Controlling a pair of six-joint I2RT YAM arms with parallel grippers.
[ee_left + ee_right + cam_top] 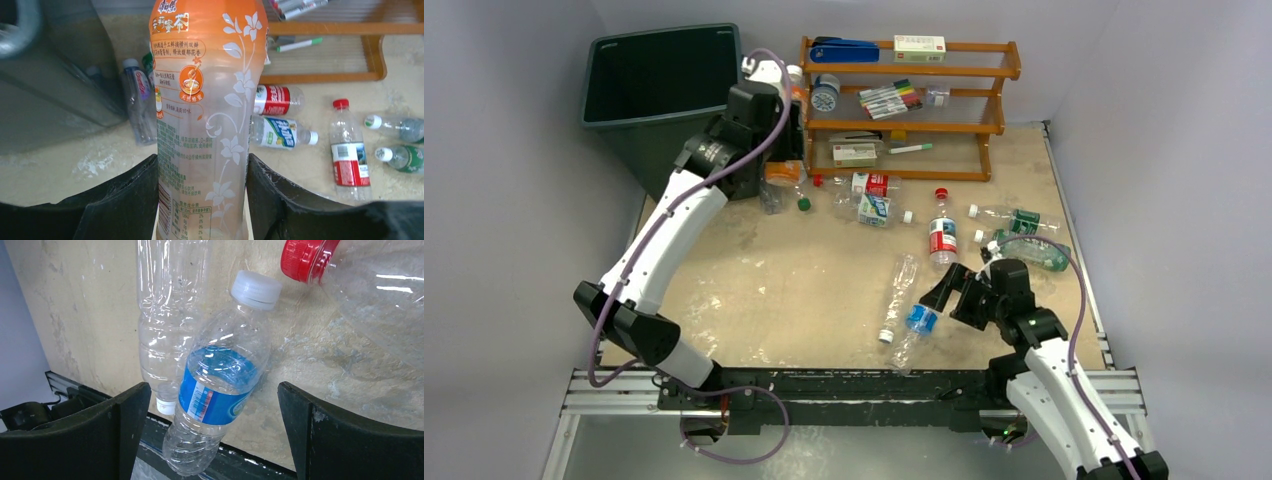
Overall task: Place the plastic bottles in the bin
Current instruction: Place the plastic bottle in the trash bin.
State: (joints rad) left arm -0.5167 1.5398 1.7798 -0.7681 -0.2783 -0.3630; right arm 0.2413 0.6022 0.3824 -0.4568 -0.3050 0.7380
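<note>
My left gripper [202, 200] is shut on an orange-labelled plastic bottle [205, 100], both fingers pressed against its sides. In the top view this gripper [774, 160] holds the bottle [783, 172] beside the dark green-grey bin [664, 75], high by its right wall. My right gripper [215, 430] stands open over a blue-labelled bottle [220, 385] lying at the table's near edge, not touching it. A clear unlabelled bottle [167, 325] lies right next to it. Several more bottles lie in front of the rack, one of them red-labelled [942, 235].
An orange wooden rack [904, 100] with markers and small boxes stands at the back, right of the bin. Green-labelled bottles [1029, 250] lie near the right wall, behind my right gripper [952, 295]. The metal frame rail [854, 385] runs along the near edge.
</note>
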